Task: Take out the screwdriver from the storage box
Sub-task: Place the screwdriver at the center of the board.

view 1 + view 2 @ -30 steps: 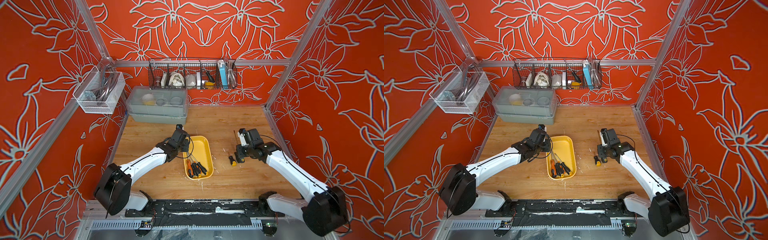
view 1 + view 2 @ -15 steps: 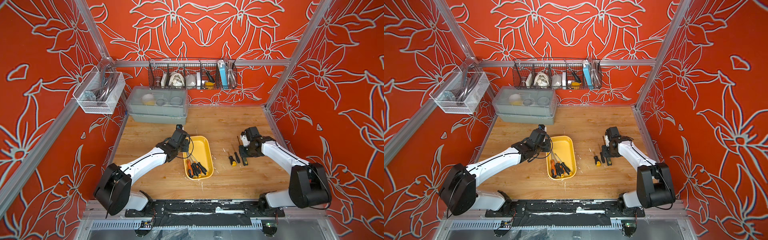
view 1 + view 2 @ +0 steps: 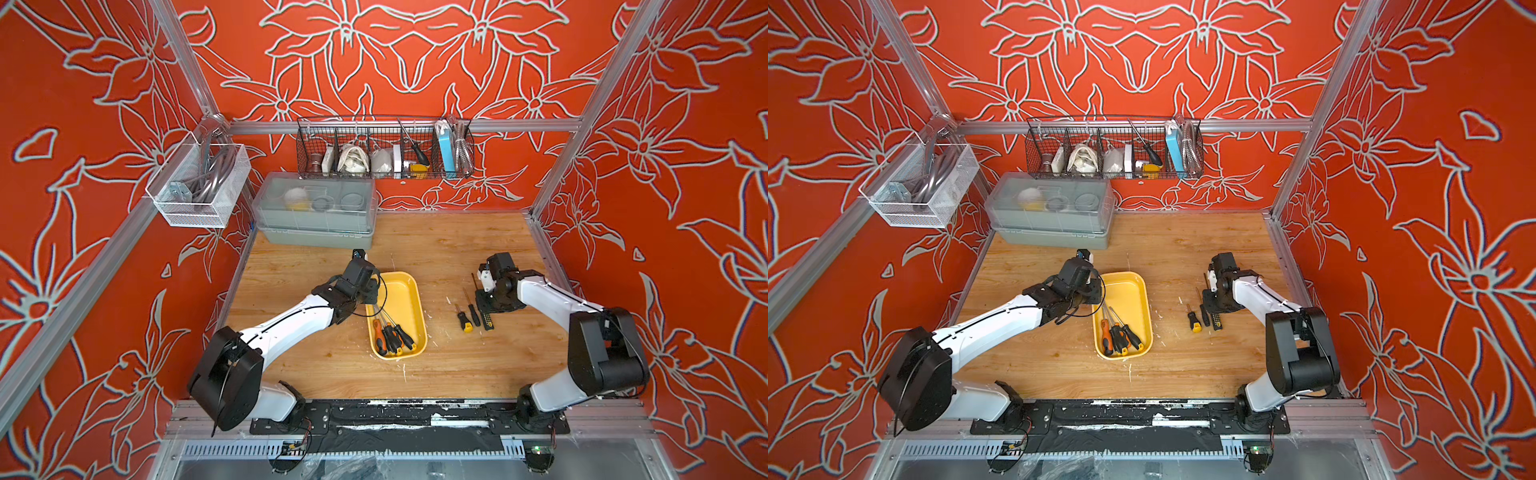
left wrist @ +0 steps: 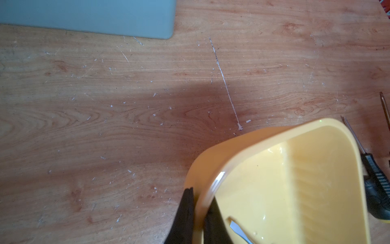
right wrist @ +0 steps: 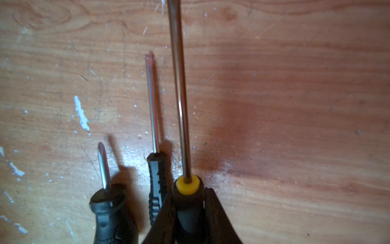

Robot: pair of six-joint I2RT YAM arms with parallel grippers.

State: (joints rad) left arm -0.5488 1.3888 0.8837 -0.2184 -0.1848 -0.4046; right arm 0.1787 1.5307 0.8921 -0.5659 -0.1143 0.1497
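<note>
- The left end effector stands clenched on the rim of the yellow box. One finger is outside the wall and the other inside, on the long side nearest that arm.
- The box lies mid-table. A bundle of orange- and black-handled drivers sits at its near end, shafts pointing toward the back wall.
- The right end effector grasps a screwdriver by its black handle, just behind a yellow collar, with the long shaft reaching out ahead of the fingers.
- That screwdriver is out of the box and well to its right, down at table level. From here I cannot tell whether it rests on the wood.
- Two more tools lie on the table just beside it, between it and the box: a slim one and a stubby one, roughly parallel.
- Far to their left a grey bin sits against the back wall, under a hanging wire basket.
</note>
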